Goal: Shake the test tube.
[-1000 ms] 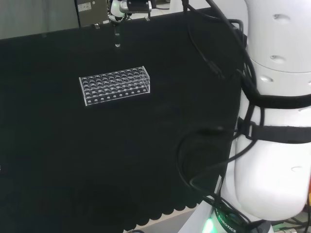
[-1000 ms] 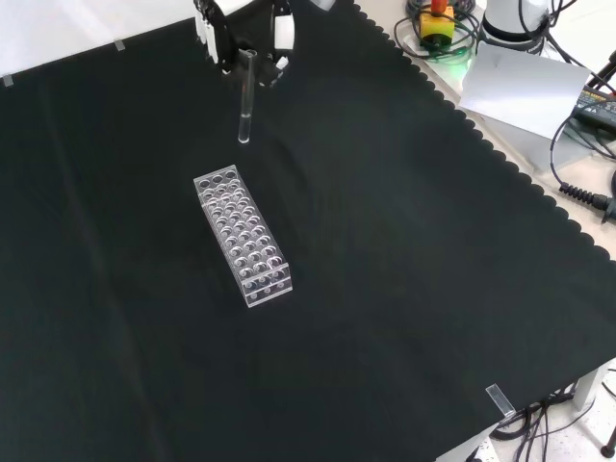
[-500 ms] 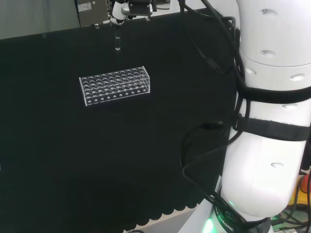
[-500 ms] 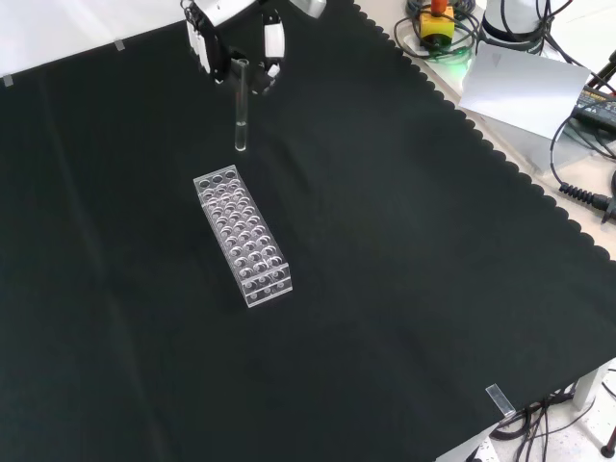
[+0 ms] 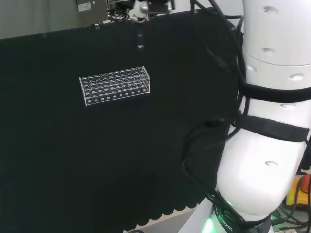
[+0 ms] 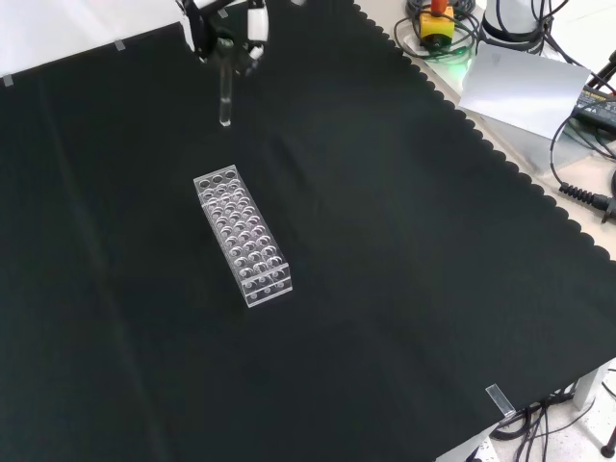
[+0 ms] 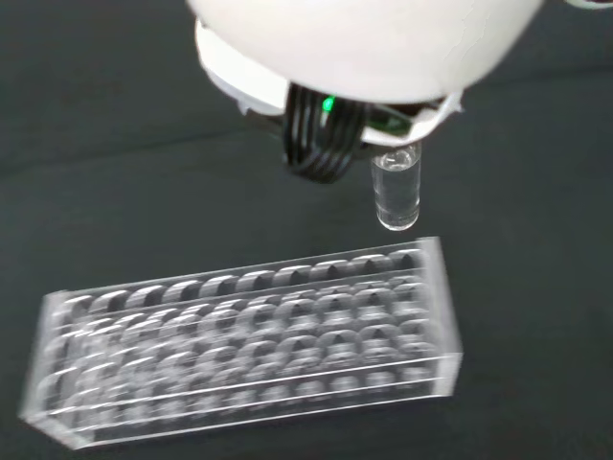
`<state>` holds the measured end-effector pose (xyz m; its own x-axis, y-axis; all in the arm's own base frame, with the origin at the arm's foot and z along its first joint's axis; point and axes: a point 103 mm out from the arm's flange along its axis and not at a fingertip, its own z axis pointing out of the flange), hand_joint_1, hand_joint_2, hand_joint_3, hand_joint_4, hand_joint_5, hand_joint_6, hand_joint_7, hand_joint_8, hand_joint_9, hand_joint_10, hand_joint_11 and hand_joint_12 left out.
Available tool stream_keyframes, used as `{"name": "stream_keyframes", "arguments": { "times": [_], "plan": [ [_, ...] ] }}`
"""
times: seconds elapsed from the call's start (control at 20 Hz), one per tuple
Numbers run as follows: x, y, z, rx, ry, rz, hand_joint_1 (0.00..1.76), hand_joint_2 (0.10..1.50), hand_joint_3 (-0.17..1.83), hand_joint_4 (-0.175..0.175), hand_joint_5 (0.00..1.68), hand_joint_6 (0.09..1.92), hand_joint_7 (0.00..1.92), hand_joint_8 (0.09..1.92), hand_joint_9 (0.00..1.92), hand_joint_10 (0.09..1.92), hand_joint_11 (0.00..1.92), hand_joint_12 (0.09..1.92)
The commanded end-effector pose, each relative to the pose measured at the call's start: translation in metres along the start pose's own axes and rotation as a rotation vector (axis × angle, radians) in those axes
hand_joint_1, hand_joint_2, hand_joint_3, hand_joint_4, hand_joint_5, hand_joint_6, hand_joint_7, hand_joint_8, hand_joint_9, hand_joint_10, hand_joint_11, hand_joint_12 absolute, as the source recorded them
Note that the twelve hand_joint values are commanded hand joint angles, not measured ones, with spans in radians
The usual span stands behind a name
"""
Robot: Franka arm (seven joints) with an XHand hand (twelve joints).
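Tube (image 6: 224, 96) hangs upright in the air above the black tabletop (image 6: 404, 250), its round bottom clear of the cloth, just beyond the far end of the clear rack (image 6: 242, 237) in the front view. Fingers (image 6: 255, 21) of the hand (image 6: 223, 19) pinch the tube's top end.

A clear, colourless test tube (image 6: 224, 96) is seen against the plain black cloth (image 6: 385, 250) of the desk, beside a clear rack (image 6: 243, 237) patterned with rows of round holes, under black and white fingers (image 6: 256, 21).
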<state>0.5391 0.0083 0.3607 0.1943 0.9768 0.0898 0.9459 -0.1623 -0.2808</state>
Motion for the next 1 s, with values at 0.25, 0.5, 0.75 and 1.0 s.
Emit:
{"name": "stream_keyframes", "arguments": {
  "times": [0.25, 0.5, 0.75, 1.0],
  "plan": [
    [-0.089, -0.001, -0.008, -0.011, -0.020, 0.188, 1.33, 0.52, 0.85, -0.175, 1.34, 0.60, 1.39, 0.61, 1.57, 0.69, 1.14, 1.01],
    [-0.053, 0.005, -0.001, 0.004, 0.007, 0.126, 1.33, 0.52, 0.85, -0.175, 1.34, 0.60, 1.39, 0.61, 1.57, 0.69, 1.14, 1.01],
    [0.008, 0.009, 0.011, 0.028, 0.020, 0.015, 1.33, 0.52, 0.85, -0.175, 1.34, 0.60, 1.39, 0.61, 1.57, 0.69, 1.14, 1.02],
    [0.072, 0.006, 0.016, 0.046, 0.033, -0.109, 1.33, 0.52, 0.85, -0.175, 1.34, 0.60, 1.39, 0.61, 1.57, 0.69, 1.14, 1.02]
  ]
}}
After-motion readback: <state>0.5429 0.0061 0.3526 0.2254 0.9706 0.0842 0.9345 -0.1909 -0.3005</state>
